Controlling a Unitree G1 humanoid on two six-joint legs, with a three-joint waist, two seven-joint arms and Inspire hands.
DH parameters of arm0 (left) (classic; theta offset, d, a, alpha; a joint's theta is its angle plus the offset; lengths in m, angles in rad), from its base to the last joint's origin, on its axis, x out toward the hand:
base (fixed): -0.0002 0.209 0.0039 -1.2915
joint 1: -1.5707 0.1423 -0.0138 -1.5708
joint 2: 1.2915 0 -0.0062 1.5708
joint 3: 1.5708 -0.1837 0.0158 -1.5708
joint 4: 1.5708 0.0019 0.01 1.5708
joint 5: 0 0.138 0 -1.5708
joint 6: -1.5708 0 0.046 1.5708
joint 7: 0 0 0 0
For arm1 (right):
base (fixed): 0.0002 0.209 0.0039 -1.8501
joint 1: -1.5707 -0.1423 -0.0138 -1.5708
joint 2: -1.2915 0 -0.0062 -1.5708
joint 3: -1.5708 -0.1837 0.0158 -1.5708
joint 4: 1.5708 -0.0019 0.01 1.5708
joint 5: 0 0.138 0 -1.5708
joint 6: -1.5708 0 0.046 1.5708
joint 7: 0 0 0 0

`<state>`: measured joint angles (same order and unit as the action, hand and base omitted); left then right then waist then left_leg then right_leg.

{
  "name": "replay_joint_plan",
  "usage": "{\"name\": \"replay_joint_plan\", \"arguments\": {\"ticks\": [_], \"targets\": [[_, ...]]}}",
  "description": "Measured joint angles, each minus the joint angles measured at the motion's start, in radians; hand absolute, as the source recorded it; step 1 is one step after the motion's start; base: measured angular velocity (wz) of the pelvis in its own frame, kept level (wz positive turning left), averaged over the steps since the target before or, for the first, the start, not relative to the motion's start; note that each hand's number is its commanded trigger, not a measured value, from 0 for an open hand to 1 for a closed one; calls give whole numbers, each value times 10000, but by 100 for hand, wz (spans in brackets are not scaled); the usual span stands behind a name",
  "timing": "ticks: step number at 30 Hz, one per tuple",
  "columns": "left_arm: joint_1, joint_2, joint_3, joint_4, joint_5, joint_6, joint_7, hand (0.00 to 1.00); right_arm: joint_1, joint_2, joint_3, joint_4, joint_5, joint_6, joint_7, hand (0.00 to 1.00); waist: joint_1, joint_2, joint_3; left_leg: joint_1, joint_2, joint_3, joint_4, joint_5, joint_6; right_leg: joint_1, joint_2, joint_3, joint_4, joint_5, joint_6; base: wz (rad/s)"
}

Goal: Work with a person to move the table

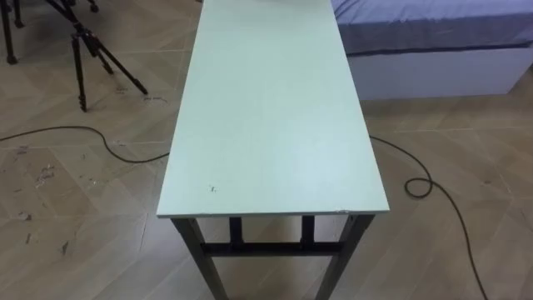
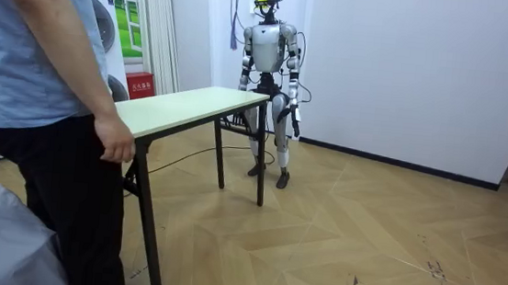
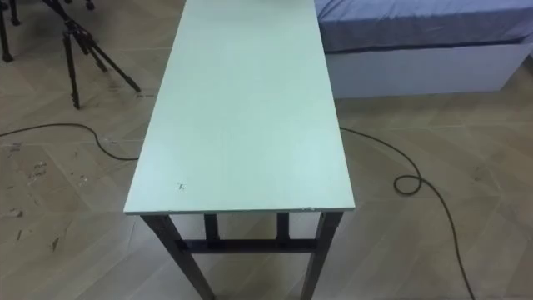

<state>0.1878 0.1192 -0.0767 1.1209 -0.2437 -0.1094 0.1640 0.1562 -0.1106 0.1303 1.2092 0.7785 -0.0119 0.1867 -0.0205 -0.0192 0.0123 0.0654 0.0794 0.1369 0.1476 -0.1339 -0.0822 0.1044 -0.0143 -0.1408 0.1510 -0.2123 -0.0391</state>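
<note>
A long table [image 1: 275, 108] with a pale green top and dark metal legs stands lengthwise before me, its near short edge low in my view. In the room view I stand upright at the table's [image 2: 184, 104] far end, facing it. My left hand [image 2: 294, 126] hangs beside my thigh, apart from the table. My right hand [image 2: 241, 88] hangs low by the table's far corner. A person in a blue shirt and dark trousers stands at the opposite end, one hand [image 2: 117, 144] hanging loose by the table there.
A bed [image 1: 433, 42] with a blue cover flanks the table's far right. A black tripod [image 1: 83, 50] stands at the far left. Dark cables [image 1: 83, 133] trail over the wooden floor on both sides. Open floor lies toward the room view's right.
</note>
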Motion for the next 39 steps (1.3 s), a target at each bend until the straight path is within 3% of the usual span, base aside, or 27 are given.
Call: {"name": "replay_joint_plan", "arguments": {"ticks": [13,18,25,29,35,39], "targets": [[2,-16,185,21,-87,23,-259,0,5,-14,17,60,-179,65,384,0,24,37,-45,0,-4,0,-1,0,0,2,-3,3,10,-4,8,0],[-5,-14,280,36,-1207,388,-922,0,-159,-92,-117,302,-152,285,546,0,43,35,-39,-9,-5,35,3,-36,18,-14,-9,6,2,-9,17,0],[-80,12,280,-56,-2332,533,-1985,0,-265,-182,-363,267,-145,278,1026,0,43,98,-80,-196,-7,63,100,-38,19,-174,-31,-33,9,-16,30,1],[16,54,181,-1022,-3286,793,-2579,0,110,-288,-363,-858,230,363,1131,0,73,104,-83,-358,-6,63,181,-38,20,-267,-37,-99,79,-15,28,5],[572,131,-782,-3119,-4786,802,-3454,0,971,-298,-269,-3635,1118,346,1660,0,107,188,-99,-347,16,69,180,-130,43,-316,-31,-119,205,-13,31,0],[1108,176,-1485,-4520,-6068,833,-3848,0,1630,-357,496,-5485,1964,368,2019,0,121,218,-74,-359,16,97,186,-179,71,-351,-57,-155,260,-12,61,0]]}}
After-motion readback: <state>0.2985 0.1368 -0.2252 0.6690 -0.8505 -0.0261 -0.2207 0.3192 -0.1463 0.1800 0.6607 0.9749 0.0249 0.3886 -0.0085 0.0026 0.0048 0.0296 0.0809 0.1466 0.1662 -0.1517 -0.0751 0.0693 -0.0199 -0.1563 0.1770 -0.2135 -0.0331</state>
